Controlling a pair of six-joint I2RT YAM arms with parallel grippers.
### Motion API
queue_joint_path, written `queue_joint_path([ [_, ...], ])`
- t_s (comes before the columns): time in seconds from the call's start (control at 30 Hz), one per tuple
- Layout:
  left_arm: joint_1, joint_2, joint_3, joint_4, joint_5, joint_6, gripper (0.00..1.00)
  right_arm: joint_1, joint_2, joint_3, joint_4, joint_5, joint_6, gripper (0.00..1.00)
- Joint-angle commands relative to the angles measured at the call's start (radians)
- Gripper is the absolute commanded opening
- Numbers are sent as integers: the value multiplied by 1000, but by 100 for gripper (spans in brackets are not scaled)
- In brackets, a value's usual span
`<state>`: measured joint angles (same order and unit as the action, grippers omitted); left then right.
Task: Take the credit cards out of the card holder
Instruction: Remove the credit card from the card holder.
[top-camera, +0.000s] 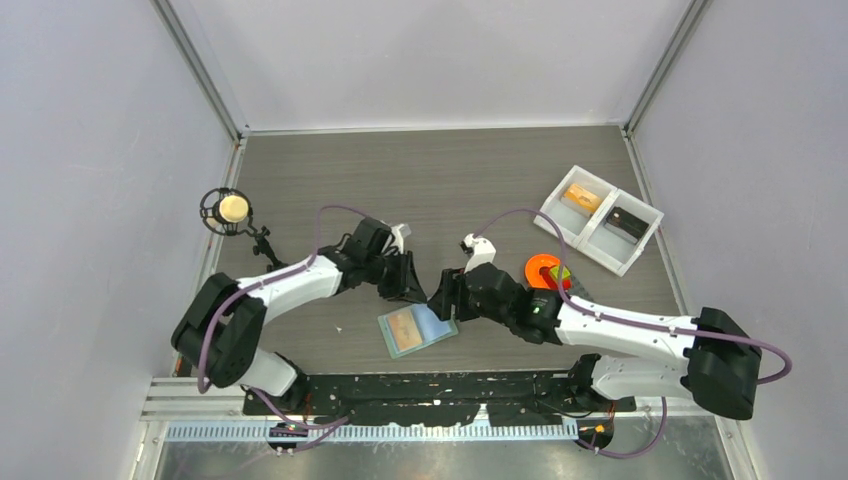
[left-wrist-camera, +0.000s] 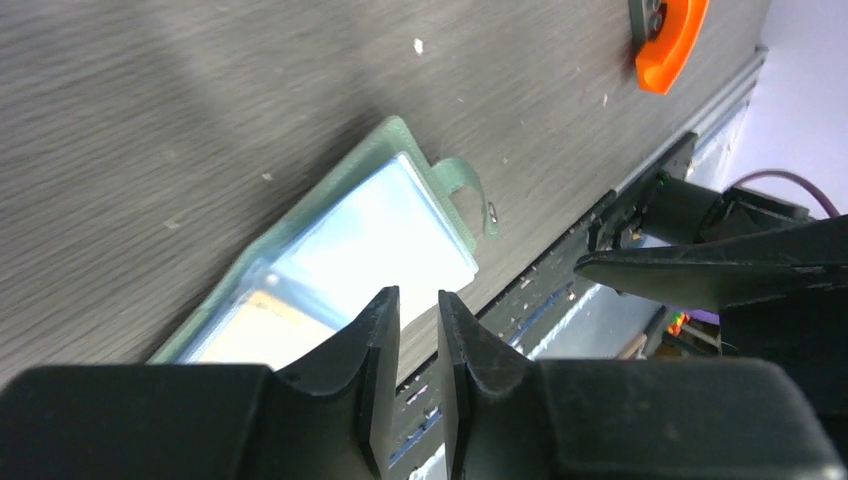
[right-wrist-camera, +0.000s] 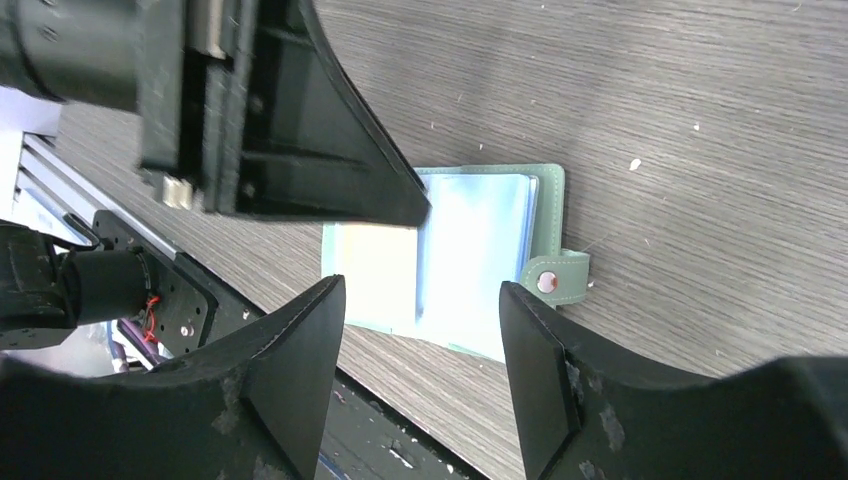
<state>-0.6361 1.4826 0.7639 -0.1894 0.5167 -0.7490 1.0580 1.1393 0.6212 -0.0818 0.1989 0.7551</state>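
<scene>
From above, the card holder (top-camera: 417, 329) is seen lying open near the table's (top-camera: 420, 180) front edge, the left gripper (top-camera: 420, 296) and right gripper (top-camera: 441, 307) poised over it, presumably to pin and pull. In the left wrist view, the left jaws are shown nearly closed, empty. In the right wrist view, the right jaws are spread wide, empty; a snap strap (right-wrist-camera: 555, 278) is revealed.

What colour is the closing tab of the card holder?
Sage green tab, coppery snap; right wrist view shows it best.

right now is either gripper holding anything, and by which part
Nothing is held. The right gripper is open over the card holder; the left gripper is nearly shut, empty.
</scene>
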Motion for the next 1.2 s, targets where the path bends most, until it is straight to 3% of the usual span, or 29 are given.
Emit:
queue_joint_path([
  [0.0, 63, -129, 21, -121, -124, 32, 25, 30, 27, 65, -18, 23, -34, 66],
  [0.27, 128, -388, 10, -380, -386, 107, 43, 121, 208, 194, -40, 65, -66, 70],
  [0.53, 131, -537, -1, -519, -537, 119, 63, 211, 422, 357, -135, 134, -105, 76],
  [0.83, 136, -552, -31, -543, -522, 116, 67, 259, 596, 492, -240, 168, -109, 79],
  [1.17, 139, -572, -80, -520, -492, 102, 68, 260, 647, 502, -265, 200, -95, 76],
])
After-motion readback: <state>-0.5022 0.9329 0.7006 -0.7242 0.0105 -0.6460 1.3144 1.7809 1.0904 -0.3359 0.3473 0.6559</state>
